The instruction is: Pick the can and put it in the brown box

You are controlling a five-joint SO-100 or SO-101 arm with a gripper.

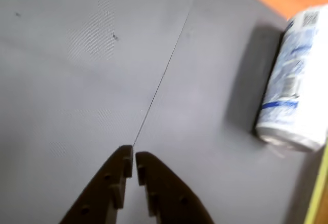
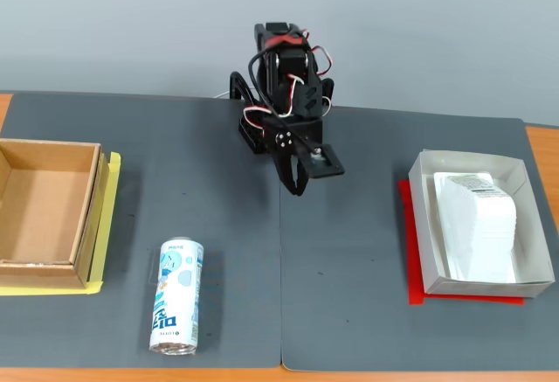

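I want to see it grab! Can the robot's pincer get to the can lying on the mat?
Probably yes. The can lies on its side on bare mat with nothing around it, and the shut pincer holds nothing.

A robot test bench in a lab or hobby workspace, by its look. In the fixed view a small black arm (image 2: 284,107) with exposed red and white servo wires stands at twelve o'clock on grey mats (image 2: 349,268) covering an orange counter (image 2: 541,150). Yellow tape (image 2: 109,225) at nine o'clock and a red sheet (image 2: 410,251) at three mark set places, before a plain grey wall (image 2: 131,24).
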